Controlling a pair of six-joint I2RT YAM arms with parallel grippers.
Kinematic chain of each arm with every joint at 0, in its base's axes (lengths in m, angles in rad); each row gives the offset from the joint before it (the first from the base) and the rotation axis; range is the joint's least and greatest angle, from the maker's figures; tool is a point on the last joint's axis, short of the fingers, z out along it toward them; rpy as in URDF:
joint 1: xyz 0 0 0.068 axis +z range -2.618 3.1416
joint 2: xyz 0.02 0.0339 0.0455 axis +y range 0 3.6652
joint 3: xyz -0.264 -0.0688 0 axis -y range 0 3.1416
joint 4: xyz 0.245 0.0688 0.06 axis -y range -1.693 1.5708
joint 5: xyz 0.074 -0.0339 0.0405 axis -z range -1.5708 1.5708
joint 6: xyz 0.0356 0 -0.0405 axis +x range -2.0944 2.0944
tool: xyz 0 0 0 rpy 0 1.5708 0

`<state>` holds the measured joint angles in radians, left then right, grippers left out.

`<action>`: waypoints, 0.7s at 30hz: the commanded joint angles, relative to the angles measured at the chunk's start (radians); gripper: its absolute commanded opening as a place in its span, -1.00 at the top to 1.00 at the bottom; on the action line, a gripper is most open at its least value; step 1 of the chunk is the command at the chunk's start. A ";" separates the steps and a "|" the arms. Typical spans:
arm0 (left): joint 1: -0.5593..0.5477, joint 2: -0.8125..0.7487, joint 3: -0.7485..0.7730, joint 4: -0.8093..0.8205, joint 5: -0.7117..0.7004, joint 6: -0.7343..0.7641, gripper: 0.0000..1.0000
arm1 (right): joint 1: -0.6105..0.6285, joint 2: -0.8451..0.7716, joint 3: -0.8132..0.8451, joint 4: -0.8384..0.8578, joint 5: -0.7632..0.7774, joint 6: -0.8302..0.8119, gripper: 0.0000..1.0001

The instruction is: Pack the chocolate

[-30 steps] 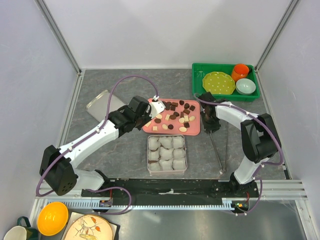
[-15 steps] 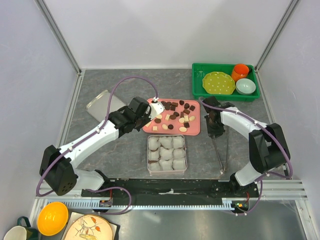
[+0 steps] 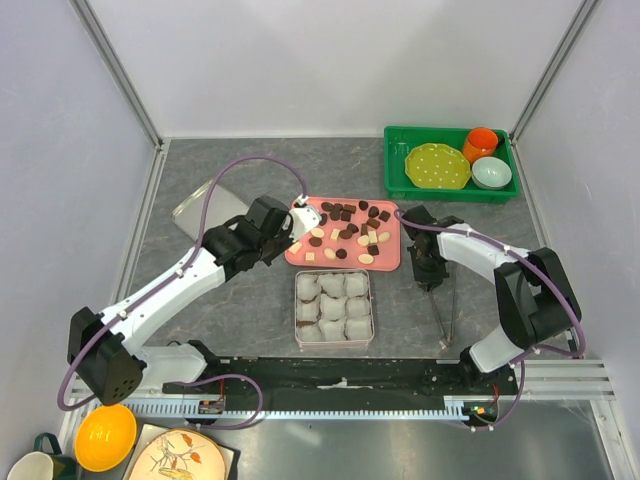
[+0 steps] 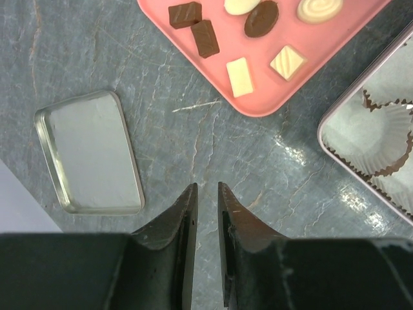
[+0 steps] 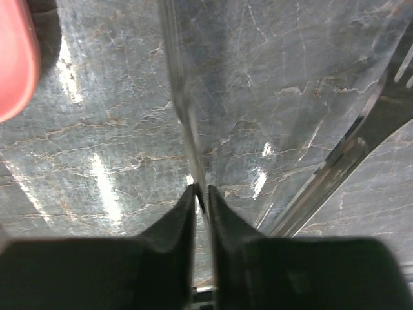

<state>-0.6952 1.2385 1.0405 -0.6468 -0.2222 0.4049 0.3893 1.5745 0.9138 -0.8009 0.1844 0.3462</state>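
The chocolate [image 3: 345, 228], dark brown and cream pieces, lies spread on a pink tray [image 3: 390, 262]; in the left wrist view several pieces [image 4: 204, 37] show at the top. My left gripper [image 3: 296, 218] hovers by the tray's left edge. Its jaws [image 4: 206, 186] are open by a narrow gap with nothing between them. My right gripper [image 3: 432, 276] is to the right of the tray, low over metal tongs [image 3: 446, 305]. In the right wrist view its jaws [image 5: 201, 188] pinch one thin arm of the tongs [image 5: 184, 110].
A tin [image 3: 297, 308] lined with white paper cups [image 3: 334, 306] sits just in front of the tray. Its lid [image 3: 205, 205] lies at the left. A green bin [image 3: 395, 165] with a plate, an orange cup and a bowl stands at the back right.
My right gripper has slid nearer along the tongs and its jaws have narrowed onto one arm. My left arm has drawn back a little to the left of the tray.
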 commanded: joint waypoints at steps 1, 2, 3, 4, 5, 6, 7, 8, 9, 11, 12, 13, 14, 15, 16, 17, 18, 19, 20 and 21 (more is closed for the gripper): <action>0.003 -0.036 0.019 -0.022 -0.031 -0.028 0.49 | 0.006 -0.017 0.005 0.026 0.003 0.013 0.82; 0.003 -0.036 0.023 -0.031 -0.032 -0.031 0.50 | 0.008 -0.039 0.017 0.022 0.019 0.017 0.95; 0.003 -0.037 0.029 -0.037 -0.031 -0.032 0.50 | 0.010 -0.053 0.046 0.002 0.030 0.017 0.99; 0.003 -0.039 0.039 -0.045 -0.032 -0.037 0.51 | 0.014 -0.068 0.062 -0.007 0.039 0.017 1.00; 0.003 -0.040 0.042 -0.051 -0.025 -0.037 0.57 | 0.014 -0.103 0.080 -0.020 0.061 0.013 1.00; 0.003 -0.048 0.047 -0.060 -0.020 -0.034 0.61 | 0.017 -0.120 0.117 -0.041 0.064 0.010 1.00; 0.003 -0.054 0.047 -0.062 -0.017 -0.035 0.63 | 0.020 -0.139 0.137 -0.053 0.066 0.005 1.00; 0.005 -0.062 0.050 -0.063 -0.009 -0.032 0.63 | 0.026 -0.174 0.157 -0.064 0.066 -0.003 1.00; 0.005 -0.071 0.052 -0.065 -0.008 -0.034 0.63 | 0.032 -0.189 0.195 -0.084 0.066 -0.013 1.00; 0.006 -0.091 0.065 -0.076 -0.005 -0.041 0.63 | 0.068 -0.221 0.241 -0.101 0.044 -0.036 1.00; 0.008 -0.097 0.072 -0.088 -0.003 -0.046 0.62 | 0.106 -0.226 0.258 -0.127 0.024 -0.058 1.00; 0.016 -0.109 0.085 -0.097 -0.005 -0.063 0.57 | 0.130 -0.228 0.272 -0.136 0.011 -0.070 1.00; 0.025 -0.117 0.087 -0.099 0.003 -0.067 0.39 | 0.166 -0.235 0.284 -0.142 0.001 -0.079 1.00; 0.052 -0.128 0.090 -0.100 0.018 -0.072 0.29 | 0.242 -0.238 0.289 -0.146 -0.017 -0.102 1.00; 0.074 -0.155 0.087 -0.112 0.049 -0.063 -0.01 | 0.287 -0.241 0.292 -0.144 -0.022 -0.108 1.00; 0.100 -0.166 0.085 -0.114 0.125 -0.060 -0.14 | 0.333 -0.246 0.296 -0.141 -0.025 -0.118 1.00; 0.158 -0.177 0.085 -0.119 0.162 -0.060 -0.23 | 0.436 -0.248 0.300 -0.130 -0.029 -0.127 1.00; 0.186 -0.180 0.092 -0.131 0.217 -0.063 -0.33 | 0.489 -0.248 0.300 -0.123 -0.022 -0.145 1.00; 0.212 -0.180 0.098 -0.137 0.243 -0.067 -0.35 | 0.540 -0.243 0.300 -0.115 -0.016 -0.151 1.00; 0.255 -0.180 0.101 -0.139 0.257 -0.067 -0.36 | 0.628 -0.235 0.307 -0.110 -0.007 -0.154 1.00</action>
<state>-0.5564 1.0824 1.0927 -0.7490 -0.1207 0.3664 0.8059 1.3361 1.1908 -0.8940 0.1829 0.2539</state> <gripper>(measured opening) 0.656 0.010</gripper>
